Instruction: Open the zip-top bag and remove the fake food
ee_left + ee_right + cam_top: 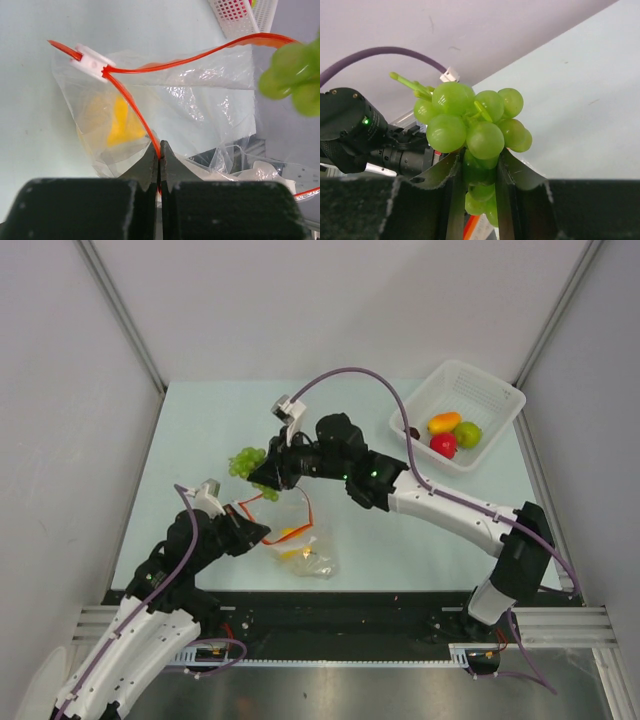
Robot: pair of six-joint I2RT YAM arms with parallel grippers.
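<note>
The clear zip-top bag (300,545) lies near the table's front, its orange-red zip strip (135,107) and white slider (91,61) showing in the left wrist view. My left gripper (160,150) is shut on that strip at the bag's mouth (262,534). A yellow fruit (120,122) of the fake food rests inside the bag. My right gripper (481,165) is shut on the bunch of green grapes (472,120), held above the table just beyond the bag (248,464). The grapes (295,75) hang at the right edge of the left wrist view.
A white mesh basket (495,400) stands at the back right, holding a red apple (443,444), a green round fruit (467,434) and an orange-yellow oval fruit (443,422). Grey walls enclose the table on three sides.
</note>
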